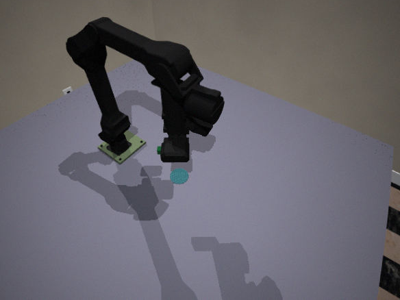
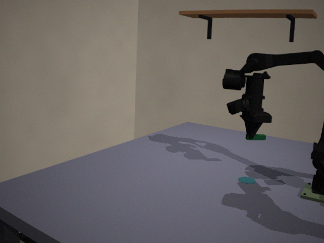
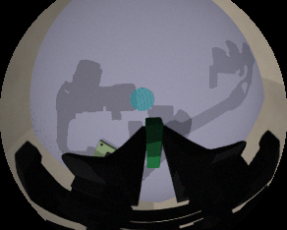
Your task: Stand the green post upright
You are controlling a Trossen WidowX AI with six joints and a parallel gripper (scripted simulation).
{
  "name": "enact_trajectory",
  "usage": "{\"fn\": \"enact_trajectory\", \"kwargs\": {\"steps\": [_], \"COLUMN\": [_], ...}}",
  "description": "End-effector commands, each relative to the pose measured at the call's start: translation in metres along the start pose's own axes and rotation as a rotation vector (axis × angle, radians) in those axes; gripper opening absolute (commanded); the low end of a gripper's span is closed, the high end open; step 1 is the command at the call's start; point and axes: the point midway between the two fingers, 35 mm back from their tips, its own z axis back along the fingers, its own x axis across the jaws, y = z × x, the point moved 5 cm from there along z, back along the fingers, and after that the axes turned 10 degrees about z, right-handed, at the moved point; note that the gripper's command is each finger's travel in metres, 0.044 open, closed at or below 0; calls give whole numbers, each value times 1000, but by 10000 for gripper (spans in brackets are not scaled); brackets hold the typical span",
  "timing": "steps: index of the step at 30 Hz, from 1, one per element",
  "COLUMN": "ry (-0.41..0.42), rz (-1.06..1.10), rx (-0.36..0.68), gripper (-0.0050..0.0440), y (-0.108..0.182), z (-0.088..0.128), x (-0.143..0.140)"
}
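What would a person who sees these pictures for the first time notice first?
First comes the black arm, arching high from its green base plate at the back of the grey table. Next is the gripper, pointing straight down with its jaws shut on the green post, which lies level, not upright. Last is the small cyan circle on the table, close in front of the gripper and bare.

Plain beige walls [image 2: 69,66] meet in a corner behind a grey-lavender tabletop [image 2: 125,191]. A brown wooden shelf [image 2: 247,13] hangs high on the wall on two black brackets [image 2: 208,26]. Light throws sharp dark shadows across the tabletop. Patterned floor [image 1: 390,226] shows beside it.
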Motion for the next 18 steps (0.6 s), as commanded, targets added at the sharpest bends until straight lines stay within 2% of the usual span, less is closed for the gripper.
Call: {"fn": "enact_trajectory", "kwargs": {"steps": [1,10,18], "ry": [2,1,-12], "rz": [99,129,111], "rx": [-1,-3,-45], "gripper": [22,22,22], "y": [-2,-3,-2], "z": [1,1,-3], "x": [13,16,15]}}
